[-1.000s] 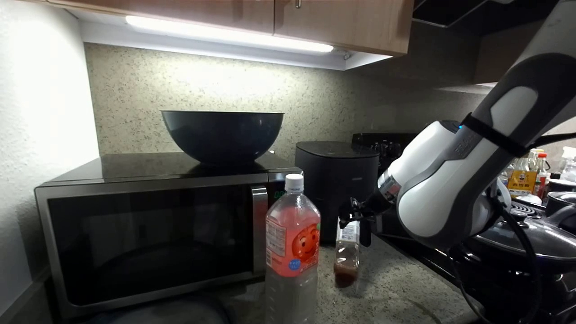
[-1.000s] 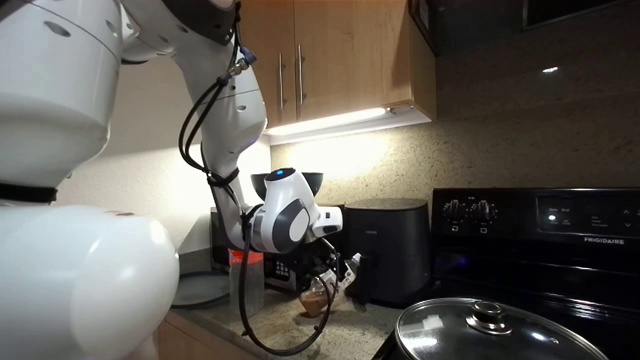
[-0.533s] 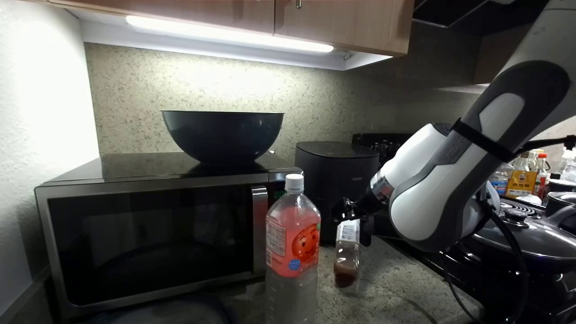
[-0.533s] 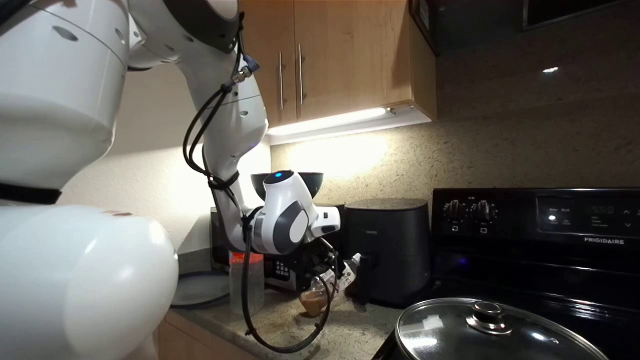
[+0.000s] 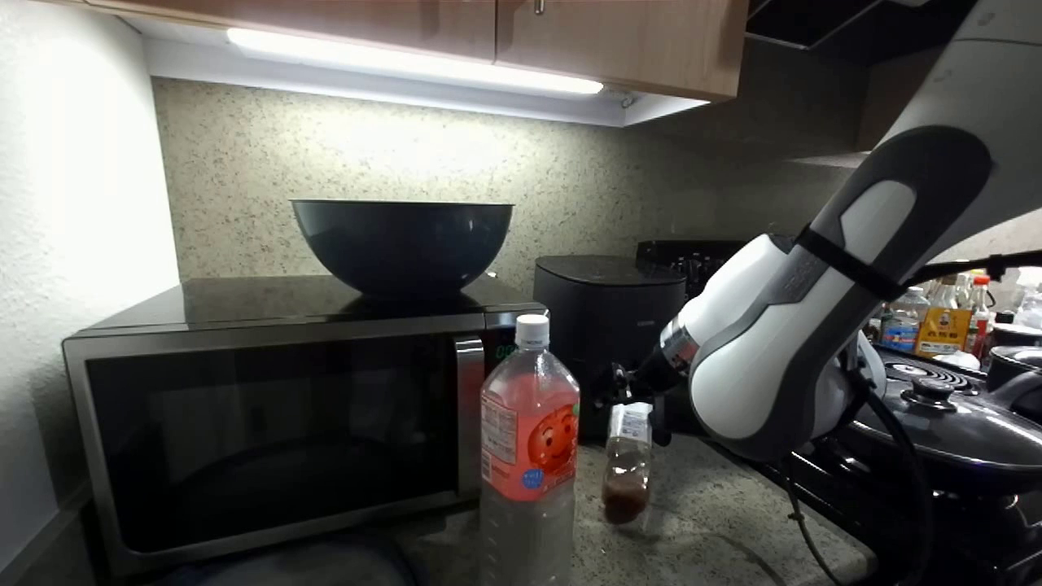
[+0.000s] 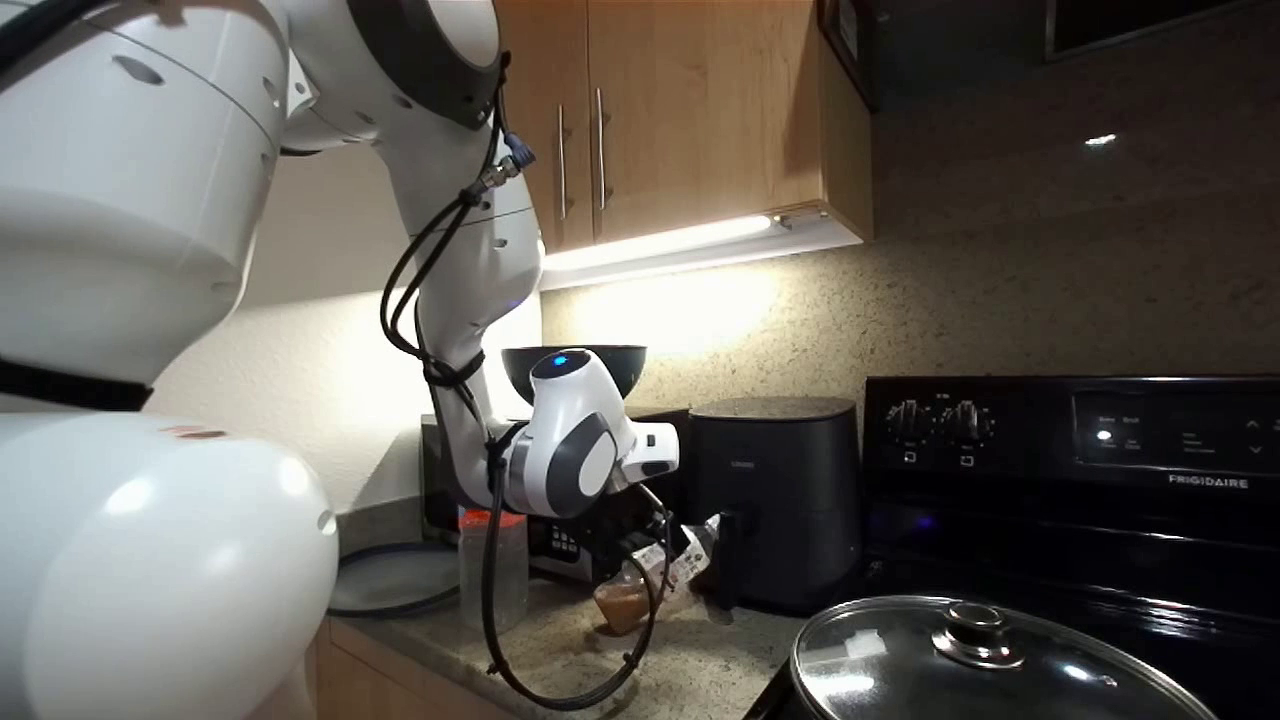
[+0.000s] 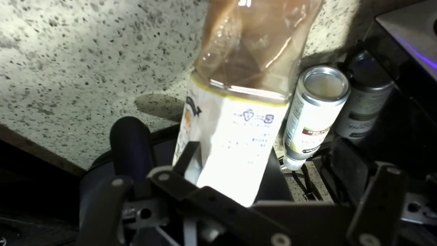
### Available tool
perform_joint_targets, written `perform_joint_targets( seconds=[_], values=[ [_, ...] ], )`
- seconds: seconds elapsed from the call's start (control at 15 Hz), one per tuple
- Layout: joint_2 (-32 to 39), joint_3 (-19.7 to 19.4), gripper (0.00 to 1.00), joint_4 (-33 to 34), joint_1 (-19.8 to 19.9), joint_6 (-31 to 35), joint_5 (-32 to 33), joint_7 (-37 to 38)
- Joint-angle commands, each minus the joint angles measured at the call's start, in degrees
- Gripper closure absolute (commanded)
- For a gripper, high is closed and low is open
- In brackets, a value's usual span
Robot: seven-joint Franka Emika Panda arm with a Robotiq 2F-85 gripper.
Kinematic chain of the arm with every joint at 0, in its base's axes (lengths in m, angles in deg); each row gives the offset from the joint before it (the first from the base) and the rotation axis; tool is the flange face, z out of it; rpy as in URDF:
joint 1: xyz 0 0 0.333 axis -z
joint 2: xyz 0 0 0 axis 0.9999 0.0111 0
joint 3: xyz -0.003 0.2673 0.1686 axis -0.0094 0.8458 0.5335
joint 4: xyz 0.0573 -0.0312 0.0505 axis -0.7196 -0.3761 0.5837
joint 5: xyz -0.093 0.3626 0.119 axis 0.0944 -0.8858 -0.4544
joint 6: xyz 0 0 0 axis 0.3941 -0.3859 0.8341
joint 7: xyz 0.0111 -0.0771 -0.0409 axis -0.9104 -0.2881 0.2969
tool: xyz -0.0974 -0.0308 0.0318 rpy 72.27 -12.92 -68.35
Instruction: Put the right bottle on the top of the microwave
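Small bottle [image 7: 244, 92] on counter [image 7: 85, 61], tilted, upper end near air fryer [image 5: 610, 338]; contact there unclear. Step in hand, by my read: grasp. Best way: nudge sideways till bottle sits centred between 2 fingers [image 7: 187, 157], keep off can [image 7: 317, 109] just beside bottle, close gently; thin plastic may dent. Then lift clear before swinging past big bottle [image 5: 529, 439] to microwave [image 5: 269, 431] top, beside bowl [image 5: 403, 244]. Claw [image 7: 269, 159] spread wide, nothing gripped. Wrist view: 1 finger overlaps label edge, touch uncertain; 2nd finger well apart.
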Motion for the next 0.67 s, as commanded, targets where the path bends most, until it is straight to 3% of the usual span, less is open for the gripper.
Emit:
perform_joint_targets(
  seconds=[0.0,0.47,0.6],
  values=[
    [1.99,0.31,0.0,1.52,1.31,-1.45,-0.39,1.22],
    [2.27,0.49,0.0,1.76,3.14,-5.11,-1.26,3.38],
    [2.43,3.33,0.0,2.03,5.83,-7.43,-0.6,5.06]
  ],
)
